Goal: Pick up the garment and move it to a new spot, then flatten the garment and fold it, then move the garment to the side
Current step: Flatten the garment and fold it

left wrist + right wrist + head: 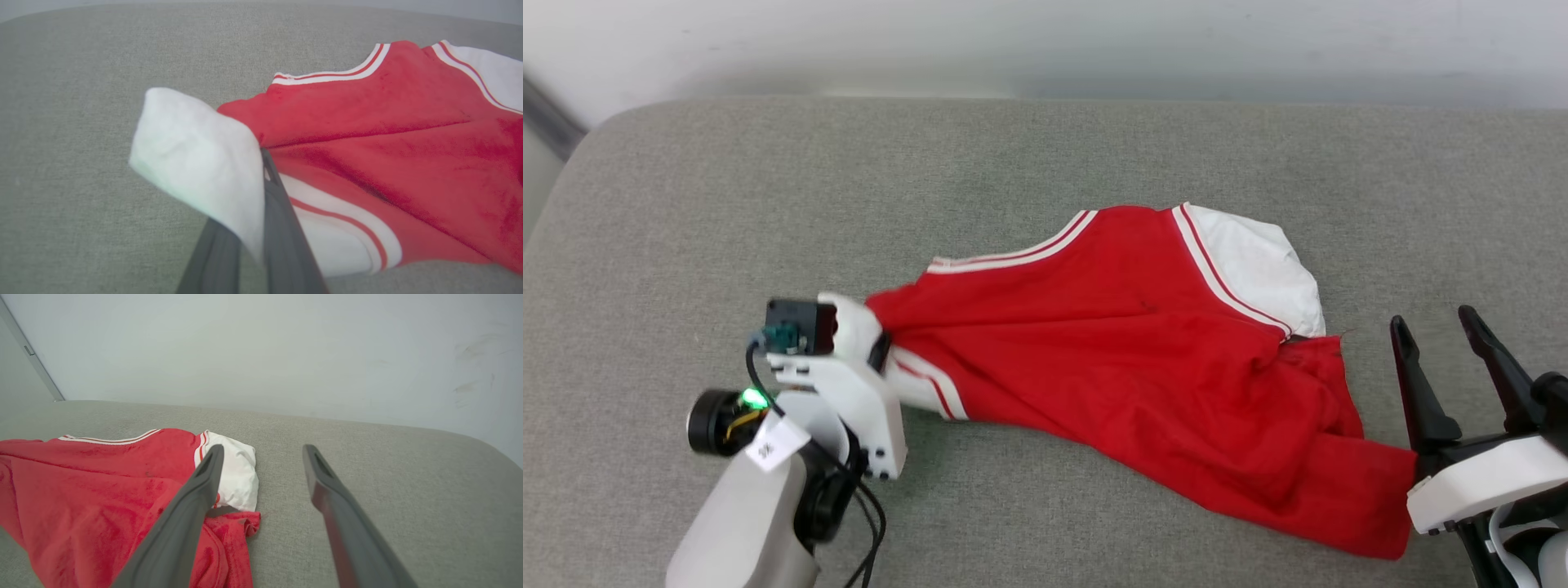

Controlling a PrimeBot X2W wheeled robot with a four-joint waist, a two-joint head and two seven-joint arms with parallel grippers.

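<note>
The garment (pixel 1127 359) is a red shirt with white sleeves and striped trim, lying rumpled with its plain red side up on the grey cushion (pixel 1045 163). My left gripper (pixel 874 347) is shut on the garment's left white sleeve (pixel 200 163), which folds over the dark fingers (pixel 282 228) in the left wrist view. My right gripper (pixel 1437 327) stands open just right of the garment's lower right corner, with nothing between its fingers (pixel 184 522). The other white sleeve (pixel 233 473) lies ahead and left of the right gripper.
The grey cushion has bare room along its far half and at its right end (pixel 408 490). A pale wall (pixel 261 347) rises behind its far edge. The cushion's left end (pixel 572 188) is rounded.
</note>
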